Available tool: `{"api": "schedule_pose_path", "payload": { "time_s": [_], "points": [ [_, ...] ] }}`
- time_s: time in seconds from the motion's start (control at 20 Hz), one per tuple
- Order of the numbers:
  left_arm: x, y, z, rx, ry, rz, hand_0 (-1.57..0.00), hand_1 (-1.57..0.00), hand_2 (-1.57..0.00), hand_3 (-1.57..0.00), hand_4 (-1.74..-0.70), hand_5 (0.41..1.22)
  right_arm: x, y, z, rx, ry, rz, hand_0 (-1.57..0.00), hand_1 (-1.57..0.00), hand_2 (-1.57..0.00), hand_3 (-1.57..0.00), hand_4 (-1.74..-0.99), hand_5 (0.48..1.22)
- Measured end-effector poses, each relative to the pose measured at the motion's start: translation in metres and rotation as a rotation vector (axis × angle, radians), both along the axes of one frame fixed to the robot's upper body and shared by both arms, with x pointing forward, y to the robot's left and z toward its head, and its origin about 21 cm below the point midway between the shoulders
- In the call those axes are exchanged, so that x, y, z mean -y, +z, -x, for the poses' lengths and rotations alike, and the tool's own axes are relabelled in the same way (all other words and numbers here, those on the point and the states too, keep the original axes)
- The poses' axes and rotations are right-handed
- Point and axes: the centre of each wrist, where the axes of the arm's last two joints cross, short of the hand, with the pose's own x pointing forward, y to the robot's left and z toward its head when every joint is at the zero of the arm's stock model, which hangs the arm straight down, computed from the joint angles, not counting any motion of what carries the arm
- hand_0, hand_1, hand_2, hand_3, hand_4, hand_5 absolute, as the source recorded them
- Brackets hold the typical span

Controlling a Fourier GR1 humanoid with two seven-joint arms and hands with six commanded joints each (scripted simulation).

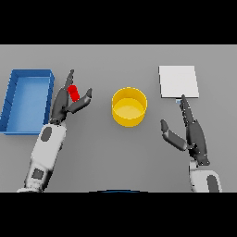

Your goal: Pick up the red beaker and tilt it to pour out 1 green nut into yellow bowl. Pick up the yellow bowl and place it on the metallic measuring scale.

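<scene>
On the grey table in front of you, your left hand reaches up beside the red beaker, its fingers spread on the beaker's left and its thumb angled out on the right, so the beaker sits in the gap between them. From this head view you cannot tell whether the hand has actually closed on it or is only touching it; the fingers look fairly straight and loosely parted. The beaker lies just right of the blue tray, which sits at the table's far left. The yellow bowl stands upright near the middle of the table, well apart from the beaker and from both hands; nothing lies inside it. At the far right is the pale square scale, apart from the bowl. Your right hand rests below the scale, fingers straight and pointing up toward its lower edge, thumb spread to the left, holding nothing. The fingertips end just short of the scale's near edge.
</scene>
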Motion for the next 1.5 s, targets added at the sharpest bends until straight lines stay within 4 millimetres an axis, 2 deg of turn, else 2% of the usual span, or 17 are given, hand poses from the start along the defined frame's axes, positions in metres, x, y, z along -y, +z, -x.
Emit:
{"api": "schedule_pose_path", "payload": {
  "time_s": [0.15, 0.2, 0.25, 0.3, 0.4, 0.5, 0.55, 0.6, 0.7, 0.85, 1.0, 1.05, 1.2, 1.3, 1.35, 1.5],
  "points": [
    [0.001, 0.002, -0.008, 0.01, 0.007, -0.002, 0.0, -0.02, -0.04, 0.0, -1.3, 0.715, 0.002, -0.002, 0.003, -0.006, -0.007, -0.005, 0.0, 0.0, 0.0, 0.0, -1.259, 0.691],
    [0.003, 0.003, -0.01, 0.026, 0.005, 0.004, -0.09, -0.14, -0.15, -0.05, -1.32, 0.741, 0.003, -0.001, 0.0, -0.009, -0.012, 0.01, 0.0, 0.0, 0.0, 0.0, -1.255, 0.691],
    [0.004, 0.001, -0.011, 0.041, 0.014, 0.013, -0.32, -0.36, -0.36, -0.22, -1.35, 0.77, 0.001, 0.0, -0.001, -0.005, -0.01, 0.01, 0.0, 0.0, 0.0, 0.0, -1.252, 0.69],
    [0.008, -0.002, -0.012, 0.037, 0.023, 0.019, -0.57, -0.61, -0.6, -0.42, -1.42, 0.86, 0.004, 0.002, -0.001, 0.0, -0.016, 0.019, 0.0, 0.0, 0.0, 0.0, -1.247, 0.688],
    [0.015, -0.006, -0.011, 0.044, 0.03, 0.025, -0.93, -0.95, -0.95, -0.76, -1.53, 0.99, 0.004, 0.001, -0.001, -0.009, -0.015, 0.022, 0.0, 0.0, 0.0, 0.0, -1.241, 0.695],
    [0.016, -0.01, -0.01, 0.094, 0.008, 0.031, -1.16, -1.18, -1.17, -1.0, -1.6, 1.073, 0.003, -0.002, -0.001, -0.016, -0.011, 0.021, 0.0, 0.0, 0.0, 0.0, -1.233, 0.688],
    [0.017, -0.006, -0.013, 0.074, 0.014, 0.045, -1.24, -1.25, -1.25, -1.11, -1.57, 1.103, 0.001, -0.003, 0.0, -0.012, -0.009, 0.015, 0.0, 0.0, 0.0, 0.0, -1.233, 0.686],
    [0.015, -0.008, -0.012, 0.075, 0.023, 0.044, -1.31, -1.32, -1.32, -1.2, -1.61, 1.119, -0.001, -0.003, -0.003, -0.014, -0.013, 0.015, 0.0, 0.0, 0.0, 0.0, -1.232, 0.685],
    [0.021, -0.01, -0.011, 0.093, 0.032, 0.063, -1.4, -1.41, -1.41, -1.34, -1.65, 1.127, -0.003, -0.003, -0.003, -0.003, -0.007, 0.015, 0.0, 0.0, 0.0, 0.0, -1.207, 0.677],
    [0.019, -0.001, -0.018, 0.103, 0.048, 0.062, -1.49, -1.49, -1.49, -1.45, -1.7, 1.127, 0.0, -0.006, -0.004, -0.008, -0.016, 0.038, 0.0, 0.0, 0.0, 0.0, -1.175, 0.667],
    [0.01, 0.018, -0.024, 0.146, 0.035, 0.023, -1.53, -1.53, -1.53, -1.51, -1.72, 1.126, -0.001, -0.003, -0.007, 0.017, -0.02, 0.055, 0.0, 0.0, 0.0, 0.0, -1.127, 0.659],
    [0.013, 0.024, -0.026, 0.151, 0.018, -0.002, -1.54, -1.54, -1.54, -1.52, -1.72, 1.127, -0.001, -0.005, -0.006, 0.013, -0.023, 0.066, 0.0, 0.0, 0.0, 0.0, -1.116, 0.656],
    [0.006, 0.05, -0.031, 0.203, -0.06, -0.158, -1.55, -1.55, -1.55, -1.55, -1.73, 1.137, 0.001, -0.003, -0.005, 0.033, -0.027, 0.088, 0.0, 0.0, 0.0, 0.0, -1.101, 0.658],
    [0.011, 0.068, -0.036, 0.207, -0.125, -0.339, -1.56, -1.56, -1.56, -1.55, -1.74, 1.136, 0.004, -0.003, -0.005, 0.026, -0.026, 0.097, 0.0, 0.0, 0.0, 0.0, -1.092, 0.661],
    [0.015, 0.073, -0.037, 0.214, -0.157, -0.401, -1.56, -1.56, -1.56, -1.55, -1.74, 1.132, 0.002, -0.005, 0.0, 0.032, -0.019, 0.094, 0.0, 0.0, 0.0, 0.0, -1.092, 0.663],
    [0.03, 0.079, -0.033, 0.216, -0.213, -0.489, -1.56, -1.56, -1.56, -1.55, -1.74, 1.128, 0.0, -0.002, -0.005, 0.03, -0.011, 0.081, 0.0, 0.0, 0.0, 0.0, -1.092, 0.665]
  ]
}}
